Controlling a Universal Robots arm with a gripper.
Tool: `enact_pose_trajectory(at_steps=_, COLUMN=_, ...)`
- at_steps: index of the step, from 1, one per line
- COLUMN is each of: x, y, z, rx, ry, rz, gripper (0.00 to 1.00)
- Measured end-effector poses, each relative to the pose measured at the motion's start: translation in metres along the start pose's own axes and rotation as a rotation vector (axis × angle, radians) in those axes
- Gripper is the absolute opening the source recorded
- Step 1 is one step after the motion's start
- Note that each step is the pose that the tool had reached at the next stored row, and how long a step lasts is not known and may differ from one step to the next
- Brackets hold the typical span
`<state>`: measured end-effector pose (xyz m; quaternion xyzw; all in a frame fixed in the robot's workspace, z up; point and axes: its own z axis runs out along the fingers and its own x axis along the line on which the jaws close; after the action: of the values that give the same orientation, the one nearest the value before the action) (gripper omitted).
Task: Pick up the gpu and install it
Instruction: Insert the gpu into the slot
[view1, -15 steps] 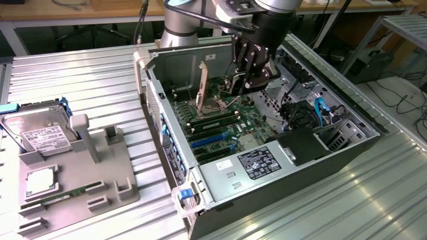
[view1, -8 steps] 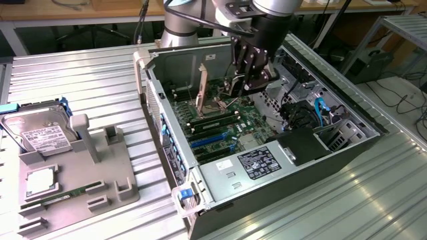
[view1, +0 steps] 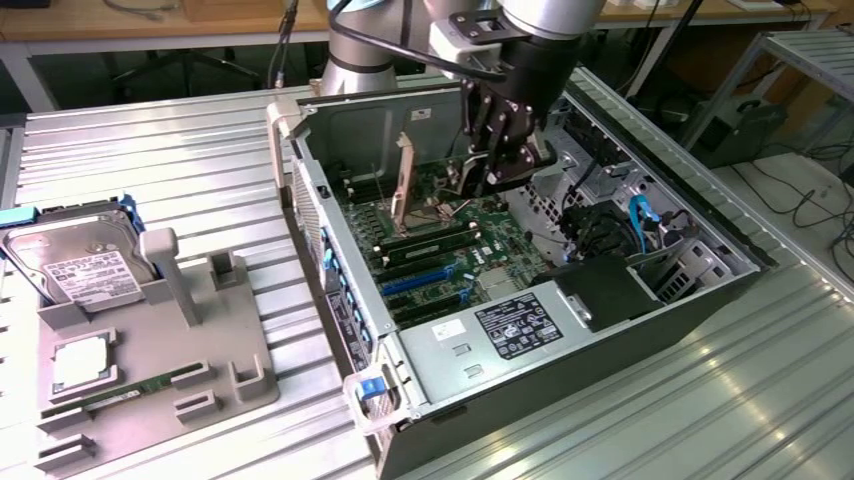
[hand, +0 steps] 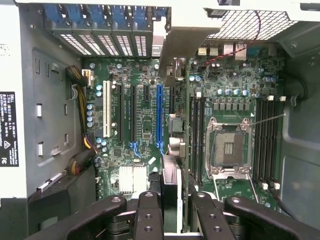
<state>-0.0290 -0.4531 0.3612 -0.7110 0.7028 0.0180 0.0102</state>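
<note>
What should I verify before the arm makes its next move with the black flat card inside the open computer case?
1. Grip: the fingers sit on both faces of the thin flat black gpu card, held edge-on: ok.
2. The long blue slot on the green motherboard holds no card: ok.
3. Card edge lined up with that slot: cannot tell.
4. The card's pale metal bracket matched to a rear opening of the case: cannot tell.
5. The yellow and orange wire bundle lies apart from the blue slot: ok.
</note>
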Motion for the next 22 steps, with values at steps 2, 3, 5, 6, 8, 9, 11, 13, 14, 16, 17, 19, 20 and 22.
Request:
enact_pose_trajectory(at_steps=2, x=0.000, y=0.0000, z=0.0009, rx=0.0000, ry=-0.0001, rz=0.000, gripper=0.28)
enact_pose_trajectory(at_steps=3, x=0.000, y=0.0000, z=0.0015, rx=0.0000, ry=-0.0001, rz=0.000, gripper=0.28)
enact_pose_trajectory(at_steps=5, x=0.000, y=0.0000, z=0.0025, rx=0.0001, ry=0.0000, rz=0.000, gripper=0.28)
enact_pose_trajectory(at_steps=6, x=0.000, y=0.0000, z=0.0030, rx=0.0001, ry=-0.0001, rz=0.000, gripper=0.28)
enact_pose_trajectory(at_steps=8, x=0.000, y=0.0000, z=0.0037, rx=0.0000, ry=0.0001, rz=0.000, gripper=0.28)
enact_pose_trajectory(at_steps=9, x=0.000, y=0.0000, z=0.0042, rx=0.0001, ry=-0.0001, rz=0.000, gripper=0.28)
enact_pose_trajectory(at_steps=11, x=0.000, y=-0.0001, z=0.0058, rx=0.0001, ry=-0.0001, rz=0.000, gripper=0.28)
enact_pose_trajectory(at_steps=13, x=0.000, y=-0.0001, z=0.0064, rx=0.0000, ry=0.0000, rz=0.000, gripper=0.28)
enact_pose_trajectory(at_steps=14, x=0.000, y=-0.0001, z=0.0068, rx=0.0000, ry=0.0000, rz=0.000, gripper=0.28)
enact_pose_trajectory(at_steps=16, x=0.000, y=-0.0001, z=0.0076, rx=0.0000, ry=0.0000, rz=0.000, gripper=0.28)
enact_pose_trajectory(at_steps=17, x=0.000, y=-0.0001, z=0.0078, rx=0.0000, ry=0.0001, rz=0.000, gripper=0.28)
enact_pose_trajectory(at_steps=19, x=0.001, y=-0.0001, z=0.0124, rx=0.0000, ry=0.0000, rz=0.000, gripper=0.28)
enact_pose_trajectory(at_steps=20, x=0.001, y=-0.0002, z=0.0156, rx=-0.0012, ry=-0.0001, rz=0.000, gripper=0.28)
enact_pose_trajectory(at_steps=22, x=0.002, y=-0.0002, z=0.0215, rx=-0.0030, ry=0.0001, rz=0.000, gripper=0.28)
